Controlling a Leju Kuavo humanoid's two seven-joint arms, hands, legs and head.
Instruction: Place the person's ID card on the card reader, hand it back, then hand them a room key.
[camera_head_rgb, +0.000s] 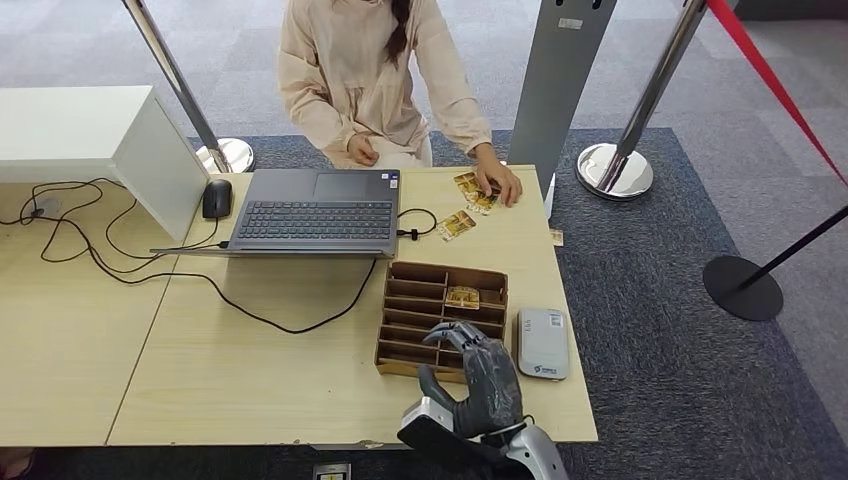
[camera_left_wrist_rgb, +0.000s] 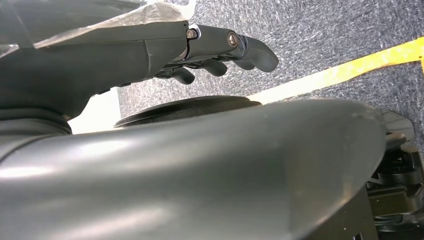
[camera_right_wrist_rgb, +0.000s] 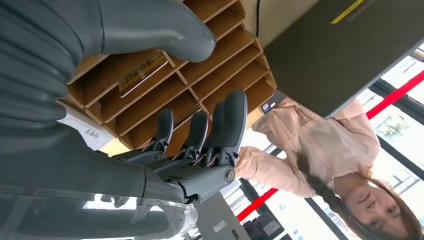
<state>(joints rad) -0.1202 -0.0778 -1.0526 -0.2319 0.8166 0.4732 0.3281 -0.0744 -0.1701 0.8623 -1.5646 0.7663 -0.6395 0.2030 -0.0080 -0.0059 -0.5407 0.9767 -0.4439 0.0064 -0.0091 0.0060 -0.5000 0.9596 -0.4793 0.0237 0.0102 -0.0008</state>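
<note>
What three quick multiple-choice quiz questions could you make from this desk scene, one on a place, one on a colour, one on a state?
1. Where is the card reader?
A. right of the wooden organizer
B. on the laptop
C. on the floor

2. What colour is the person's top?
A. blue
B. pale pink
C. black

3. How is the right hand?
A. gripping a card
B. pressing the reader
C. open, holding nothing

Answers: 1 A, the reader lies beside the organizer; 2 B, the sleeves are pale pink; 3 C, its fingers are spread above the organizer.
</note>
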